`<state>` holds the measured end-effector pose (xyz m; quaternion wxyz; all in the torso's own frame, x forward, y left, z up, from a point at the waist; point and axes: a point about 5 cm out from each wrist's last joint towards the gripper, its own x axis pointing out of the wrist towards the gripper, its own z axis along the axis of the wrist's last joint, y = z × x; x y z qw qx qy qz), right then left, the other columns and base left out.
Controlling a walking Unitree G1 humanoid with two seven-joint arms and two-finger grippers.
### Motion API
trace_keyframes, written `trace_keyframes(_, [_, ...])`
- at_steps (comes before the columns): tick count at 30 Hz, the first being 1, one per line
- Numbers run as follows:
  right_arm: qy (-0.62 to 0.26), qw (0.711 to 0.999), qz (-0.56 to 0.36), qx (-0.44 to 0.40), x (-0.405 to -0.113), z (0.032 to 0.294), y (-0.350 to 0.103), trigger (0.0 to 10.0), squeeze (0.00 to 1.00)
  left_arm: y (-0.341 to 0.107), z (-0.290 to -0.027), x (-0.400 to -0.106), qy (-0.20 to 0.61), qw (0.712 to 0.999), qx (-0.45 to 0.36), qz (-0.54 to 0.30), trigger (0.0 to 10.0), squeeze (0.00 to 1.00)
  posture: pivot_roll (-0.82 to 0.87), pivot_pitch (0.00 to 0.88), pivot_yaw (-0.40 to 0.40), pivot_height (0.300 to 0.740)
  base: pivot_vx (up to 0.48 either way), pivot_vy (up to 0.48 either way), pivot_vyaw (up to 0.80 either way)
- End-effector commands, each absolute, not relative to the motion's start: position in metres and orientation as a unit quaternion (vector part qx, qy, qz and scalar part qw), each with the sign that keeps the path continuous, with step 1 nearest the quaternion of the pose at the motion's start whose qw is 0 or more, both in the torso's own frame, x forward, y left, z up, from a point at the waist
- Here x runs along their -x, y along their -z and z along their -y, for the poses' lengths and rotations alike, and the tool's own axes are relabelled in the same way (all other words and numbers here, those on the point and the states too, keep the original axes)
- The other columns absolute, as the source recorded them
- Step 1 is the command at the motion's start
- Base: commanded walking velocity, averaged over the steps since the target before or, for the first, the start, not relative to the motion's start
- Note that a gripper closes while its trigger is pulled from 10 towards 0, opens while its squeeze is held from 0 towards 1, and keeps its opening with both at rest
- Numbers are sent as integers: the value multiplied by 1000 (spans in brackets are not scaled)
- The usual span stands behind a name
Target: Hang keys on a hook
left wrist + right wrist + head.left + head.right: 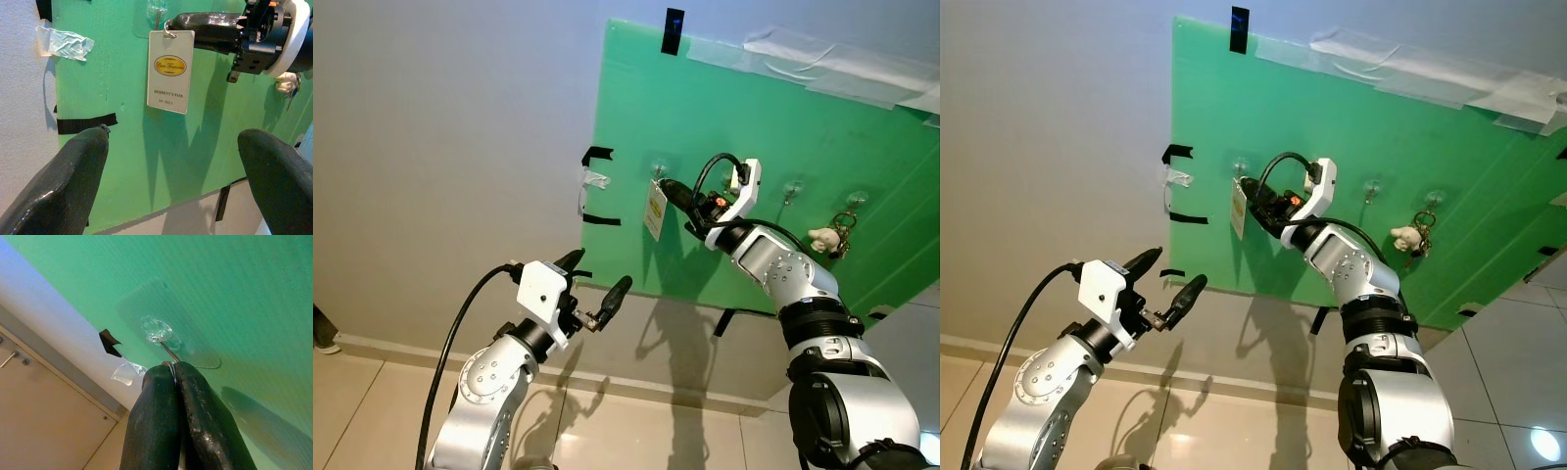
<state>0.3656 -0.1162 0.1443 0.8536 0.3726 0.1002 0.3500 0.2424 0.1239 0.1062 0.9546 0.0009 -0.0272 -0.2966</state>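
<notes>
Your right gripper [671, 188] reached the leftmost hook [658, 166] on the green board [754, 127], apparently pinching the white tag's ring; your left gripper [595, 289] hovered open below.

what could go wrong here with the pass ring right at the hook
The right gripper is shut on the thin metal ring of the white resident's pass card, right at the clear plastic stick-on hook on the green board. If the ring is not fully over the hook's wire, opening could drop the card. Pulling or pushing could also peel the stuck-on hook off the board.
</notes>
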Motion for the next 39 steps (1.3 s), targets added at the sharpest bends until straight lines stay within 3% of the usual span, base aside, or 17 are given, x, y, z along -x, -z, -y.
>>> trace_keyframes(1, [-335,853,-122,-382,-366,122,-138,10000,0,-109,-120,-242,300,953,-1,30,10000,0,175,0,-151,740,0,0,0])
trace_keyframes(14, [-345,858,-199,-326,-359,110,-116,10000,0,-108,-120,-241,296,955,1,27,10000,0,172,0,-154,740,0,0,0])
trace_keyframes(15, [-345,859,-199,-322,-359,111,-116,10000,714,-108,-120,-241,295,955,1,26,10000,0,171,0,-156,740,0,0,0])
trace_keyframes(16, [-339,863,-200,-316,-359,112,-114,10000,980,-108,-120,-241,295,955,2,26,10000,0,171,0,-156,740,0,0,0])
trace_keyframes(24, [-303,895,-195,-263,-362,120,-110,10000,1000,-107,-120,-240,289,957,2,26,10000,0,175,0,-163,740,0,0,0])
trace_keyframes(30, [-290,938,-119,-149,-361,129,-122,10000,1000,-107,-124,-240,283,959,-5,27,10000,0,176,0,-168,740,0,0,0])
trace_keyframes(35, [-273,955,-76,-84,-337,136,-121,10000,1000,-106,-131,-242,270,963,-18,19,10000,0,158,0,-153,740,0,0,0])
trace_keyframes(39, [-209,977,-44,-19,-292,147,-99,10000,1000,-103,-143,-249,240,970,-27,-4,10000,0,127,0,-119,740,0,0,0])
